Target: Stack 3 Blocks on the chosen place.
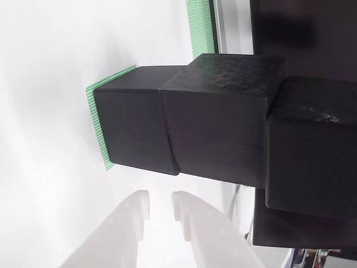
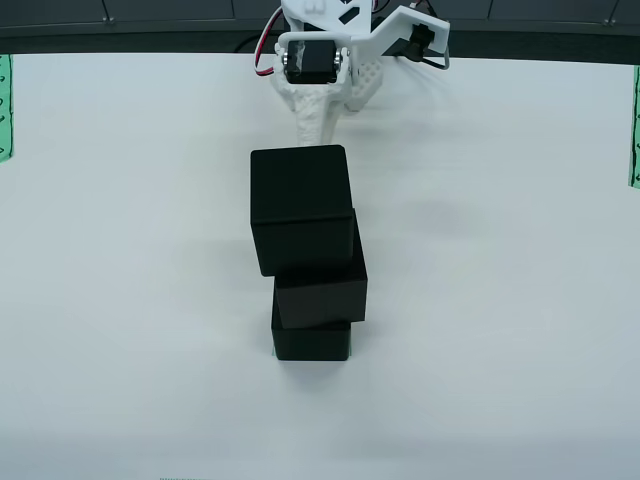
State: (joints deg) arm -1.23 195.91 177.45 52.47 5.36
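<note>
Three black blocks (image 2: 305, 265) stood stacked, slightly askew, on a green-striped patch (image 1: 99, 125) in the middle of the white worktop (image 2: 500, 300), while the white claw (image 1: 160, 215) hung beside them, spread and empty.

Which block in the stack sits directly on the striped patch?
In the overhead view, find the white table, then the black three-block stack at its centre. The bottom block is nearest the lower edge, mostly hidden under the others. In the hand's view it alone touches the green striped patch.
</note>
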